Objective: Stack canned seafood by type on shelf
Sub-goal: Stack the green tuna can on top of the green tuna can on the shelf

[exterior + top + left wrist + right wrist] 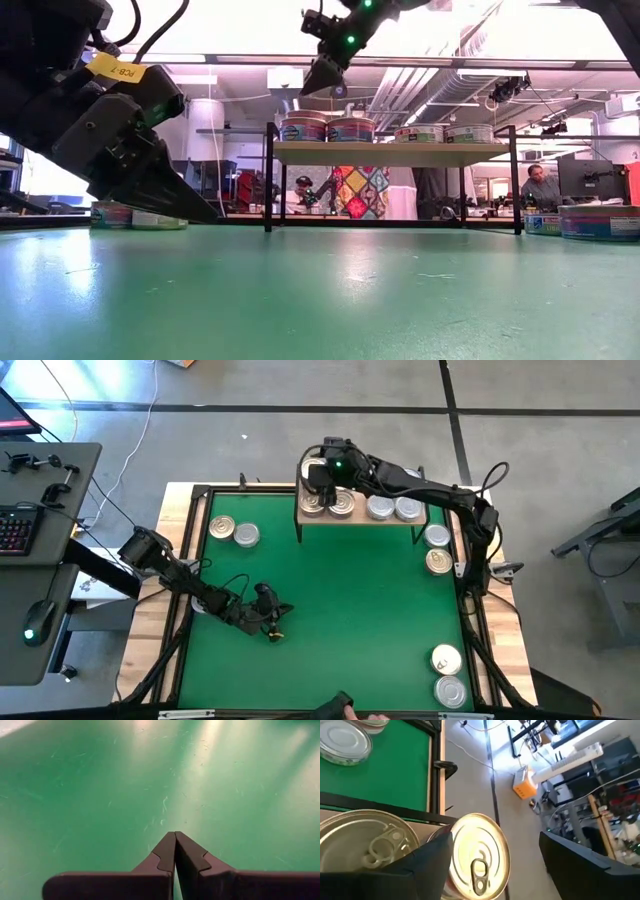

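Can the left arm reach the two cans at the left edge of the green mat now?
Probably yes. The left gripper hovers shut just above the green mat, and only bare mat separates it from the two cans.

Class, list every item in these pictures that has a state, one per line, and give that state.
shelf: upright, at least five tins on top.
shelf tins: lids up, resting on the board.
loose tins: lying on the green mat, unstacked.
right gripper: open, above the shelf's left end, holding nothing.
left gripper: shut, empty, low over the mat.
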Tool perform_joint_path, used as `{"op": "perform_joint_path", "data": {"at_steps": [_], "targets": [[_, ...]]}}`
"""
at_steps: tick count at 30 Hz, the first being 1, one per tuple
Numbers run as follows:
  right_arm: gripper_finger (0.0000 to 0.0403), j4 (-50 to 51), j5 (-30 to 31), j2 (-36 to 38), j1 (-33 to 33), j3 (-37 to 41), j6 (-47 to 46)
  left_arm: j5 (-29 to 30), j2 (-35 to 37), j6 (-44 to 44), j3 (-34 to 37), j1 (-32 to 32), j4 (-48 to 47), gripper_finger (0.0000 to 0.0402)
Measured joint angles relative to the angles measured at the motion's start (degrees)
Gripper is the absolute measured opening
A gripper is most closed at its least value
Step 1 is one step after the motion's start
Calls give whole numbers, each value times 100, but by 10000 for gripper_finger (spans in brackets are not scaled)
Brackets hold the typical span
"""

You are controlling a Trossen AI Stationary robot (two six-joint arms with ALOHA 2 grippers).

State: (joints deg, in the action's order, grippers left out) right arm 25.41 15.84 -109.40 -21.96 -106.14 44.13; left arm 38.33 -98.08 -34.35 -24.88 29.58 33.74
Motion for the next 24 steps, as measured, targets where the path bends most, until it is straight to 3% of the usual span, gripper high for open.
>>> {"op": "perform_joint_path", "data": {"at_steps": [7, 13, 17, 20, 24], "targets": [[272, 424, -749, 0, -55, -97, -699, -7, 0, 2, 0, 0, 0, 0], [241, 467, -750, 183, 94, -97, -1248, -5, 0, 1, -1, 0, 6, 0], [217, 811, -829, 532, 640, -61, -1761, 0, 0, 96, -2, -39, 282, 0], [195, 979, -1004, 764, 1205, 538, -2005, -15, 68, 124, -5, -81, 502, 0], [163, 650, -787, 1246, 2150, 1985, -2480, -70, 383, 198, -7, 19, 390, 0]]}}
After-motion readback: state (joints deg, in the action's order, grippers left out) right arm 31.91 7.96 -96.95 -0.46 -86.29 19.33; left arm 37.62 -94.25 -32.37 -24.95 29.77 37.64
